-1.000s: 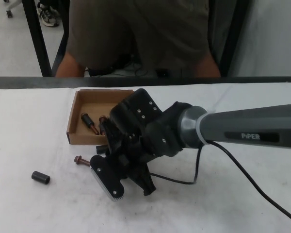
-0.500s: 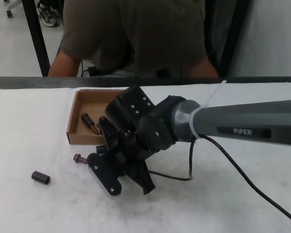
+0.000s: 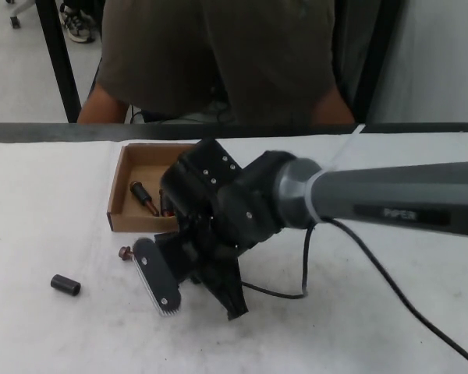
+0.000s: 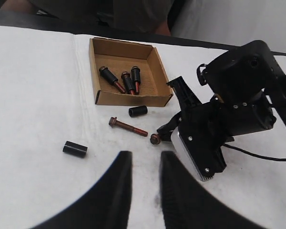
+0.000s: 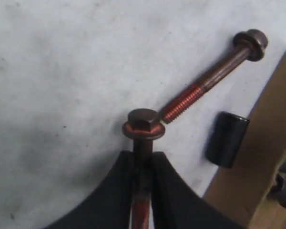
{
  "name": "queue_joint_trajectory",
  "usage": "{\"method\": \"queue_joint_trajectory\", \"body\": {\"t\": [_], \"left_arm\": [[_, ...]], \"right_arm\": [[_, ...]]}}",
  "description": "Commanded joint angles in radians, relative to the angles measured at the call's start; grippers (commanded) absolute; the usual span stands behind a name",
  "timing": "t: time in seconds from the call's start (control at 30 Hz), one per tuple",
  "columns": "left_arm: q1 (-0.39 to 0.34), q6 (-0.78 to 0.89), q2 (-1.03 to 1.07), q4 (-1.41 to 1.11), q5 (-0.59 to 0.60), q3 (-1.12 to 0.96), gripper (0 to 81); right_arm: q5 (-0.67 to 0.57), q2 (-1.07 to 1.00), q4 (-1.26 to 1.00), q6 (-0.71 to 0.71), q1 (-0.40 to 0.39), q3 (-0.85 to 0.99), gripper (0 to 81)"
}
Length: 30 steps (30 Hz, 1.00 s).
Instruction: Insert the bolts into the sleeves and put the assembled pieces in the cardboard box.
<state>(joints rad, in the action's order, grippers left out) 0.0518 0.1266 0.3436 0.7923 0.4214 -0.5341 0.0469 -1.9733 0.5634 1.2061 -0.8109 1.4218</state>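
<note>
Pickup step in hand: the right gripper [image 5: 142, 162] is clamped on a bolt [image 5: 143, 125] near the box [image 4: 133, 99], possibly not lifted clear of the bench [image 5: 62, 71], and the left gripper [image 4: 145, 164] is narrowly parted and empty; next, align the bolt with the nearby sleeve [image 5: 226, 139] bore.

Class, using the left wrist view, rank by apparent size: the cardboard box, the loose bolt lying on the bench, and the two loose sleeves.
1. cardboard box
2. loose bolt
Tie: sleeve beside the box and lone sleeve look alike; the lone one is nearer the camera.
</note>
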Motion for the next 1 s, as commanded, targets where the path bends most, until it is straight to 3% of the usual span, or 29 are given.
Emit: {"method": "queue_joint_trajectory", "body": {"t": [0.0,0.27,0.43,0.5,0.8,0.97], "left_arm": [[-0.004,0.007,-0.006,-0.012,-0.009,0.001,20.3],[-0.004,0.112,-0.006,-0.012,-0.018,0.001,20.3],[-0.004,0.283,0.003,-0.012,-0.148,0.001,20.3],[-0.004,0.289,0.024,-0.012,-0.193,0.004,20.3],[-0.004,0.345,0.237,-0.027,-0.188,0.031,20.3],[-0.004,0.405,0.400,-0.179,-0.162,0.031,20.3]], "right_arm": [[-0.024,0.055,0.004,-0.044,-0.007,0.008,0.3],[-0.086,0.305,0.175,-0.408,-0.009,0.008,0.3],[-0.093,0.406,0.303,-0.538,-0.009,0.008,0.3],[-0.093,0.436,0.362,-0.569,-0.009,0.004,0.3],[-0.090,0.527,0.492,-0.656,-0.009,-0.066,0.3],[-0.090,0.565,0.510,-0.677,-0.009,-0.118,0.3]]}}
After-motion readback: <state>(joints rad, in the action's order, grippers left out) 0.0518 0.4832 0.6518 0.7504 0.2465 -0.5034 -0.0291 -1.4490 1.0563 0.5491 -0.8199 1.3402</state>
